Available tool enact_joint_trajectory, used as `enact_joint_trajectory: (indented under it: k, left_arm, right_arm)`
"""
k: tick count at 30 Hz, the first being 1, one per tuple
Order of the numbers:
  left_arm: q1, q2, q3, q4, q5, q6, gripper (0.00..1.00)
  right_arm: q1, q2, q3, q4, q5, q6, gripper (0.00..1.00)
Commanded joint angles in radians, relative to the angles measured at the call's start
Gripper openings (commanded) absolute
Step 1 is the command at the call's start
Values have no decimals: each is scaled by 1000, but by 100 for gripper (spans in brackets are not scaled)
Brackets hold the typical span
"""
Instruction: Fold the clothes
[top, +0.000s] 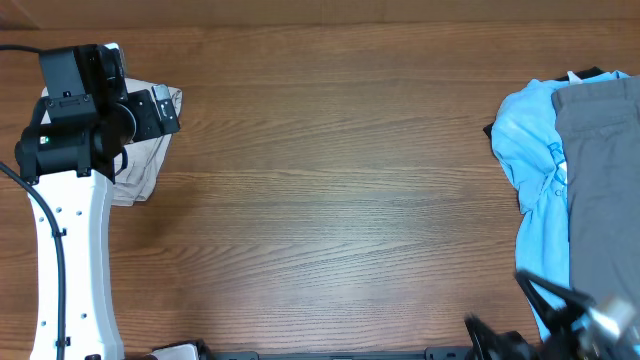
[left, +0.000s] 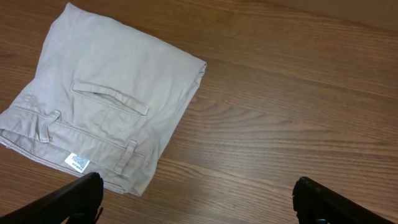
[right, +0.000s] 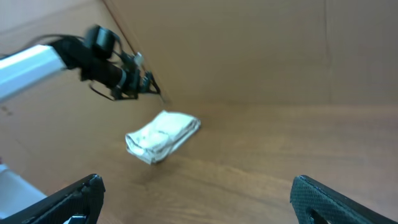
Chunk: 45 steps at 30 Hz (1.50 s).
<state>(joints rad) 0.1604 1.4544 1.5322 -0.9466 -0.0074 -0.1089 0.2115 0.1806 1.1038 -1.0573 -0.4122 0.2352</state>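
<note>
The beige shorts (left: 106, 93) lie folded into a compact rectangle at the table's far left (top: 140, 165), back pocket up, with the white label (left: 77, 162) near the waistband. My left gripper (left: 199, 205) is open and empty, hovering well above and beside the shorts; in the overhead view (top: 160, 112) it partly covers them. My right gripper (right: 199, 202) is open and empty, high over the table's front right (top: 560, 315), far from the shorts (right: 163, 137), which it sees across the table.
A light blue T-shirt (top: 530, 150) with a grey garment (top: 600, 170) on top lies piled at the right edge. The brown wooden table (top: 340, 180) stretches between the two piles. The left arm (right: 93, 56) shows in the right wrist view.
</note>
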Motion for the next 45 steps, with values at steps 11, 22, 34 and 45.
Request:
enact_joint_trajectory:
  k: [11,22,34,45]
  left_arm:
    - [1,-1,-2,4,8,-7,100]
    - [1,-1,-2,4,8,-7,100]
    - [1,-1,-2,3,8,-7,100]
    - [1,-1,-2,4,8,-7,100]
  right_arm:
    - [-87,-124,-193,242,99,-9,100]
    - [-117,-158,-544,904,99,-36,100]
    - [-119,-177,-846,1252,169,-147,100]
    - [-119,-177,-1060,1393,255,-146,100]
